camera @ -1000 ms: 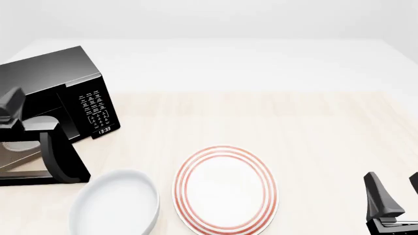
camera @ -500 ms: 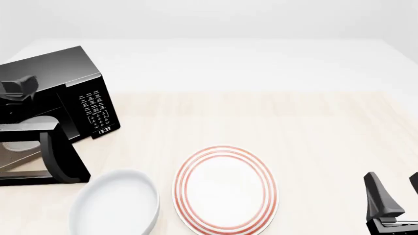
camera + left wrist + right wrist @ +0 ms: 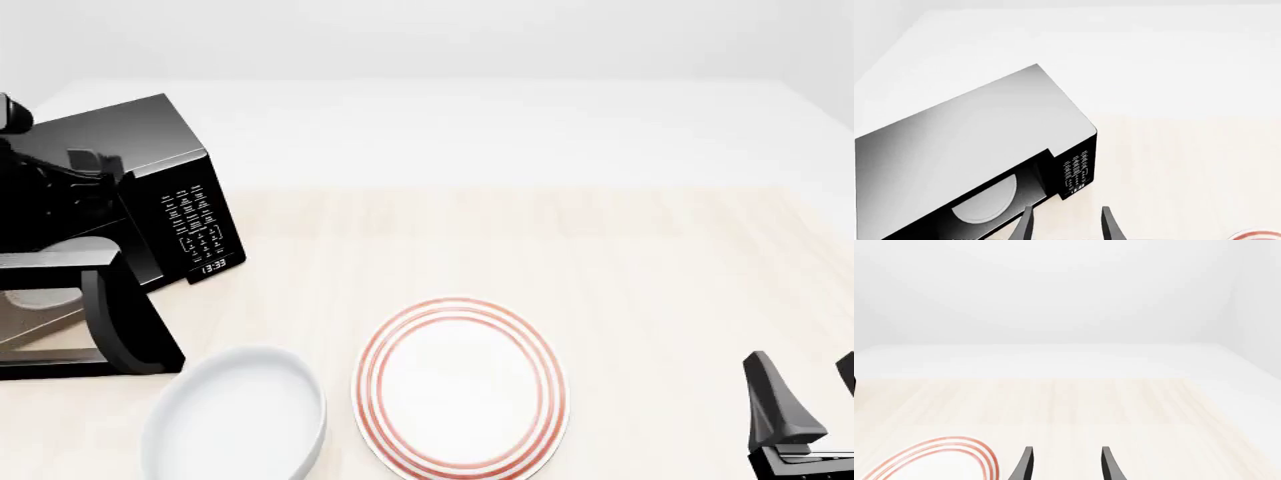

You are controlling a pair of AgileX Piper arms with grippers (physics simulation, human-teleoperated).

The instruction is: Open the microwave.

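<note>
The microwave (image 3: 147,190) is sitting at the far left of the table (image 3: 641,260), its door (image 3: 94,310) standing swung wide open toward the near side, the bar handle (image 3: 114,320) at the door's outer edge. The button panel (image 3: 194,225) and the clock (image 3: 214,267) are facing right and toward the camera. In the left wrist view the white turntable plate (image 3: 987,202) is showing inside the cavity.

The left gripper (image 3: 1066,225) is hanging above the microwave, touching nothing; its fingers are standing apart with nothing between them. In the front view it is appearing as a dark shape over the oven's top at the left edge (image 3: 67,175).

The right gripper (image 3: 1066,465) is waiting low at the near right, fingers spread and empty (image 3: 807,400).

A red-ringed plate (image 3: 461,388) is lying near the middle of the near edge, with a white bowl (image 3: 238,415) just beside it to the left, in front of the open door.
</note>
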